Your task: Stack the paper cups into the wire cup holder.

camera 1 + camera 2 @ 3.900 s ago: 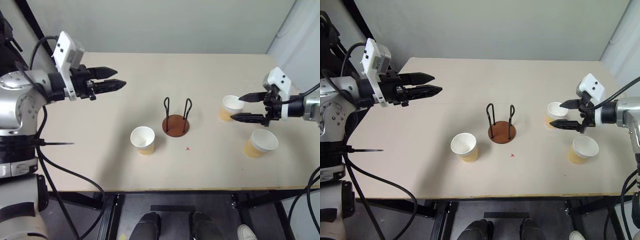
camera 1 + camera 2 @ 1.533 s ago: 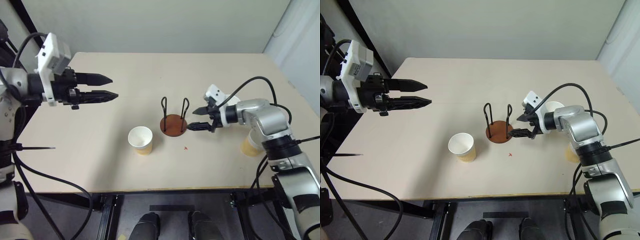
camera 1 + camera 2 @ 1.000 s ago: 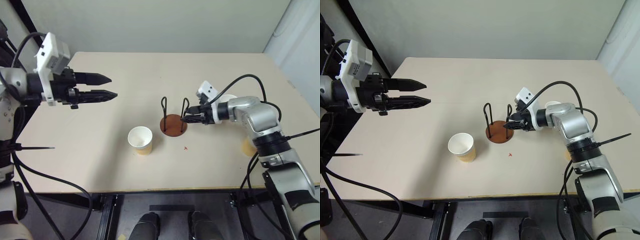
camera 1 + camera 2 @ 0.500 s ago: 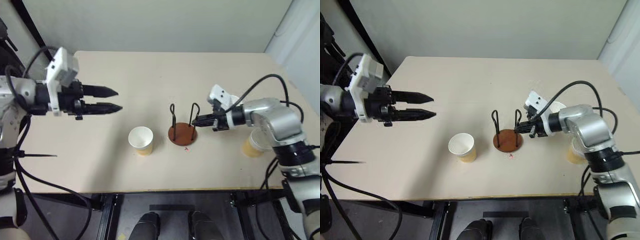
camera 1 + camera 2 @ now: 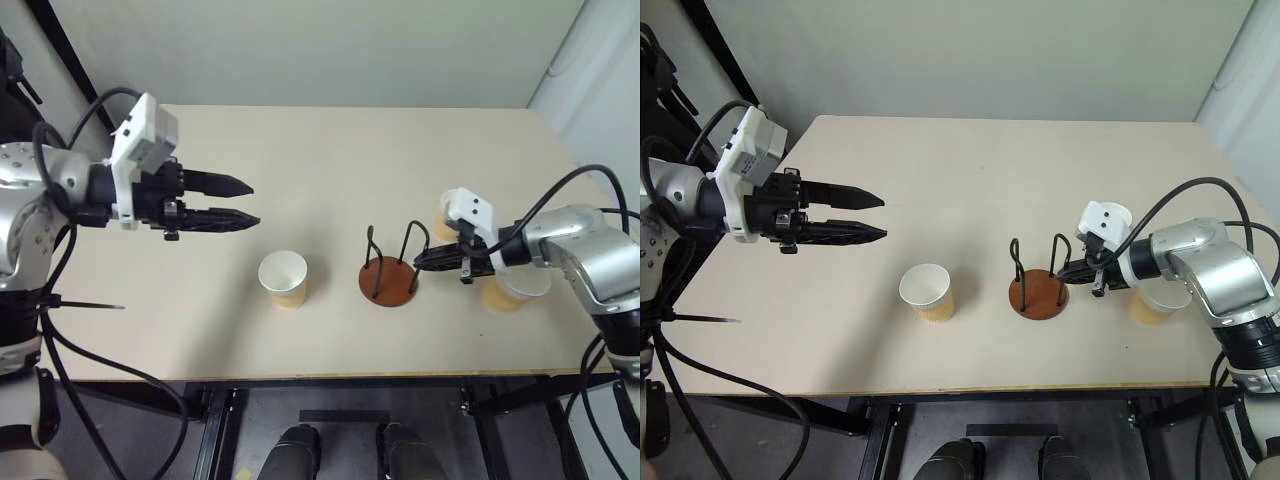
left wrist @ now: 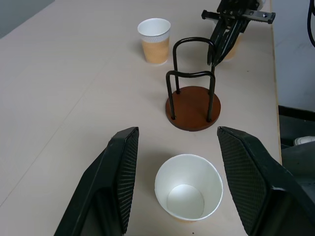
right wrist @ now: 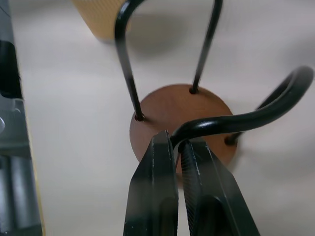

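The wire cup holder (image 5: pixel 388 282), a reddish-brown disc with two black wire loops, stands right of the table's middle. My right gripper (image 5: pixel 417 262) is shut on the top of its right-hand loop (image 7: pixel 231 120). One paper cup (image 5: pixel 283 277) stands upright left of the holder. A second paper cup (image 6: pixel 155 39) stands behind my right gripper, and a third (image 5: pixel 516 291) sits under my right forearm near the front right. My left gripper (image 5: pixel 254 203) hovers open above the table's left part, pointing toward the near cup (image 6: pixel 188 193), with nothing between its fingers (image 6: pixel 120 182).
The tan table (image 5: pixel 330 150) has bare room at the back and on the left. Its front edge (image 5: pixel 330 378) runs close below the cups and the holder. Black cables hang from both arms at the sides.
My right gripper has shut on the holder's wire loop and dragged the holder to the right and toward the front edge. My left gripper has drifted slightly toward the middle, still open.
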Controlling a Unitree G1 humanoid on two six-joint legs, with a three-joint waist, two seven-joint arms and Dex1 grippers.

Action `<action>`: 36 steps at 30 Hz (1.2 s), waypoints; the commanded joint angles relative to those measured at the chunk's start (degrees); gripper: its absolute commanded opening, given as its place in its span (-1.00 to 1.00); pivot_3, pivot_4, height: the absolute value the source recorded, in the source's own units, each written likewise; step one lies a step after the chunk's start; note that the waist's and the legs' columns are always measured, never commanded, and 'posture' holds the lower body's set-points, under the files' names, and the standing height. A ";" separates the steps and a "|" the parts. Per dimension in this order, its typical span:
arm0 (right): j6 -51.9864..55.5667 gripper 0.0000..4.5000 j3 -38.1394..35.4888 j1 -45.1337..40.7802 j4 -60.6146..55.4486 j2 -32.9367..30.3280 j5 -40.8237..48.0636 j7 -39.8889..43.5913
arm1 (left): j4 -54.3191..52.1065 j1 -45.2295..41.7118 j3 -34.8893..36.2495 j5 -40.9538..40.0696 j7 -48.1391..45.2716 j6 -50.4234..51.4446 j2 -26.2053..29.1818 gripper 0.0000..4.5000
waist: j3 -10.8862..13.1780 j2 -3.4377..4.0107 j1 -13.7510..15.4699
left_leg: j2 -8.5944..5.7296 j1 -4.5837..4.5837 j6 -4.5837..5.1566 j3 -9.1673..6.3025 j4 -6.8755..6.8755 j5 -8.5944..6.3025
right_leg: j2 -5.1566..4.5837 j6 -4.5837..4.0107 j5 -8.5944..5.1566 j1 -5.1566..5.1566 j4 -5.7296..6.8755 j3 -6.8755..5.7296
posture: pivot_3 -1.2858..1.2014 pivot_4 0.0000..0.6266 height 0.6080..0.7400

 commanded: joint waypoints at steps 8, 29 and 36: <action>-3.18 -0.67 -0.62 3.82 -0.48 -4.37 -2.54 0.56 | 2.40 -4.63 -1.56 1.65 -2.07 -1.86 -1.03 0.22 | -0.07 -0.12 0.15 | 0.00 0.00 0.01 -0.01 0.01 -0.01 | 0.00 0.05 0.02 0.03 -0.05 -0.01 | 0.03 -0.52 1.00; -7.01 0.33 -6.47 -6.29 6.58 -13.93 -4.74 4.65 | 4.42 -6.11 -2.13 3.10 -2.83 -3.11 -2.37 0.22 | -0.05 -0.09 0.21 | 0.00 -0.03 0.03 0.01 -0.03 -0.01 | -0.01 0.15 0.05 -0.01 -0.10 0.05 | 0.03 -0.52 1.00; -25.42 0.46 3.14 -14.13 19.12 -7.17 -18.73 3.55 | 5.04 -8.21 -2.54 2.96 -3.45 -3.23 -3.90 0.22 | -0.05 -0.08 -0.33 | 0.01 0.01 0.13 -0.02 0.00 0.05 | -0.01 0.44 0.27 -0.01 -0.07 0.07 | 0.03 -0.52 1.00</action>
